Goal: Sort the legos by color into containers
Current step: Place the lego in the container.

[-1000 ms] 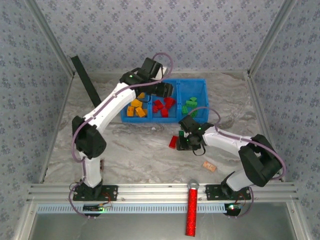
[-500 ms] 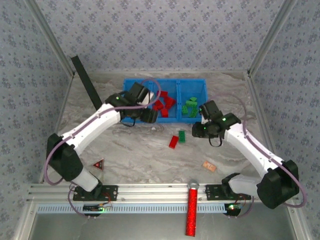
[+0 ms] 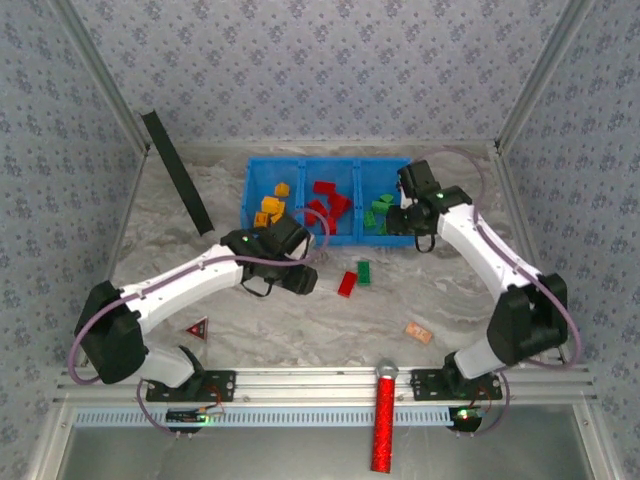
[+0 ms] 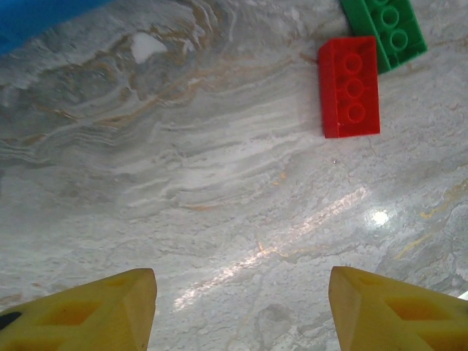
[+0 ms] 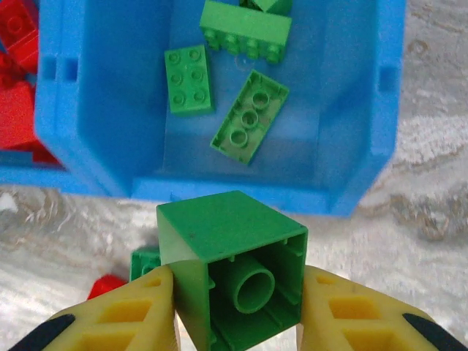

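Legos point(image 3: 330, 205) of glossy studded plastic lie sorted in the blue bin point(image 5: 351, 110): orange left, red middle, green right. Since a moment ago the right gripper point(image 5: 238, 311) has swung away from the loose bricks to the near wall of the green compartment. Its yellow fingers point(image 5: 131, 314) are clamped on a hollow-bottomed green cube point(image 5: 227, 241). The left gripper point(image 4: 241, 307) has drawn back from the bin and hovers empty, jaws well apart, over the veined marble table point(image 4: 183, 183). A red brick point(image 4: 349, 88) and a green brick point(image 4: 387, 33) lie close together just right of it, with bare tabletop all around.
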Motion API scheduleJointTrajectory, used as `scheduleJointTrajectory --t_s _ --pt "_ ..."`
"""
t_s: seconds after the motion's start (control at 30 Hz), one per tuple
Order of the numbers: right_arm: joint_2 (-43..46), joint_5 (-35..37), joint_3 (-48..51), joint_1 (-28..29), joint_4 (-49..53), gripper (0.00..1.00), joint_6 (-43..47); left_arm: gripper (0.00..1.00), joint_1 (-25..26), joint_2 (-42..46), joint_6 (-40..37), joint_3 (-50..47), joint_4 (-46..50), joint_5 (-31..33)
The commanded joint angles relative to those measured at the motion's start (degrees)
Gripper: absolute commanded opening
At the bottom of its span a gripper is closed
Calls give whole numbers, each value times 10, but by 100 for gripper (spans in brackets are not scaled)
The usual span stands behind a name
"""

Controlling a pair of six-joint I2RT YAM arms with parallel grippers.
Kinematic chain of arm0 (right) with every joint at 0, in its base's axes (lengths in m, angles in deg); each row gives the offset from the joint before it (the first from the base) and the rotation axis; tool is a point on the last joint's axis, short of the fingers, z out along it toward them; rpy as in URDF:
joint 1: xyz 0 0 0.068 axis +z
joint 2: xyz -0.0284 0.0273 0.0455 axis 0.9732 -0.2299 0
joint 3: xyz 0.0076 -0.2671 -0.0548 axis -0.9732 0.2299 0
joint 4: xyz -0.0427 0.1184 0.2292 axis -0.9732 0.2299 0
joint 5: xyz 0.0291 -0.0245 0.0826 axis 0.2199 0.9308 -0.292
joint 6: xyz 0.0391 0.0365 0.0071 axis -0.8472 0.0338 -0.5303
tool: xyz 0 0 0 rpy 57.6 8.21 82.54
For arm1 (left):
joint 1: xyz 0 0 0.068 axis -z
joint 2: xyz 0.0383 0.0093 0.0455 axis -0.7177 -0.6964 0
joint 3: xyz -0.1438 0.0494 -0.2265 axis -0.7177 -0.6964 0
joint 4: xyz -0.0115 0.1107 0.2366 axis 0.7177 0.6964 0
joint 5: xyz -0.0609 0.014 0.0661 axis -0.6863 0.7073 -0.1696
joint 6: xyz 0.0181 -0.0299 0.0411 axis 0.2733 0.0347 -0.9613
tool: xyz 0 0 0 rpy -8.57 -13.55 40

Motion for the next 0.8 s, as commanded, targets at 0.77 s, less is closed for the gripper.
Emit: scheduleJointTrajectory --t_s 0.77 --pt "-229 44 -127 1 -42 53 29 66 81 -143 79 23 -137 -26"
